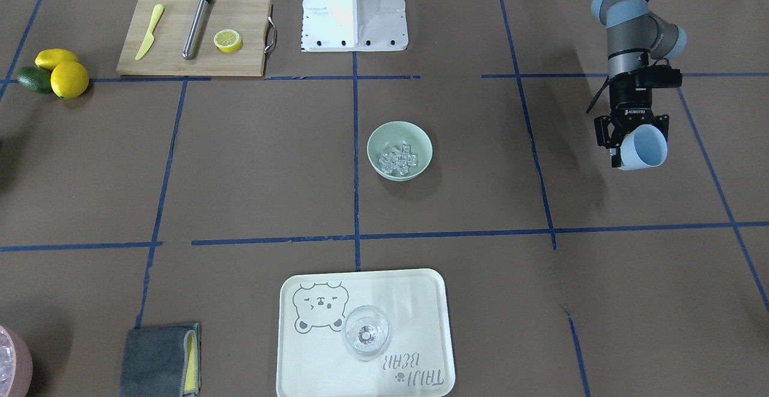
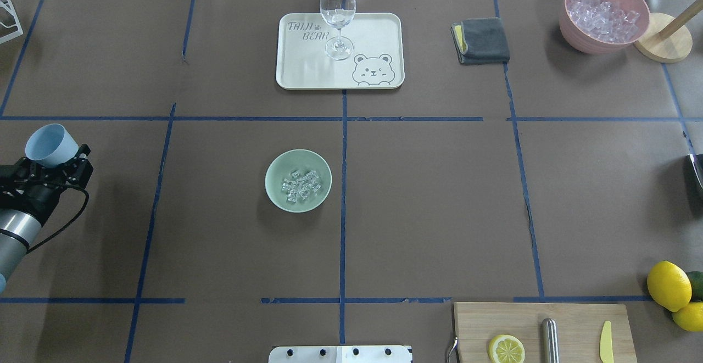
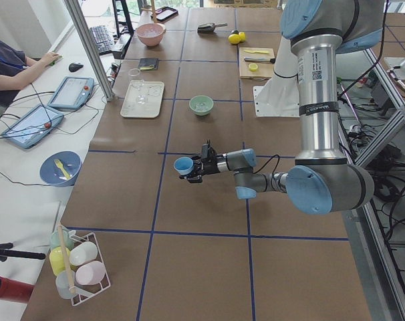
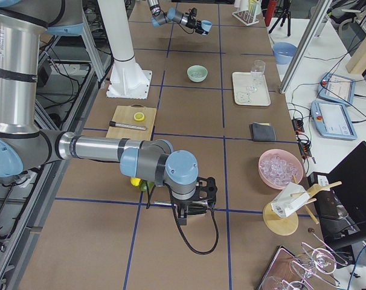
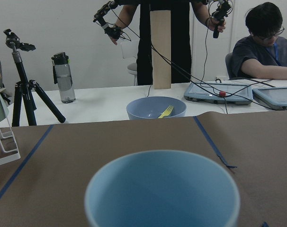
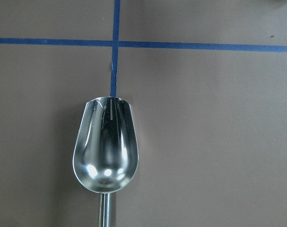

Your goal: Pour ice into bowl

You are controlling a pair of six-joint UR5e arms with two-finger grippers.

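Observation:
The mint-green bowl (image 1: pixel 422 140) stands at the table's middle with a handful of clear ice cubes (image 1: pixel 398 158) in it; bowl (image 2: pixel 274 190) and ice (image 2: pixel 301 185) also show in the overhead view. My left gripper (image 1: pixel 634 145) is shut on a light blue cup (image 1: pixel 646 148), tilted on its side above the table, far to the bowl's side. The cup (image 5: pixel 162 194) looks empty in the left wrist view. My right gripper (image 4: pixel 195 202) is open over the table's other end, above a metal scoop (image 6: pixel 105 151) that is empty.
A cream tray (image 2: pixel 379 28) with a wine glass (image 2: pixel 337 14) stands beyond the bowl. A grey cloth (image 2: pixel 482 40) and a pink container of ice (image 2: pixel 601 14) are at the far right. A cutting board (image 1: pixel 180 54), a lemon half (image 1: pixel 227 41) and lemons (image 1: pixel 69 78) lie near the base.

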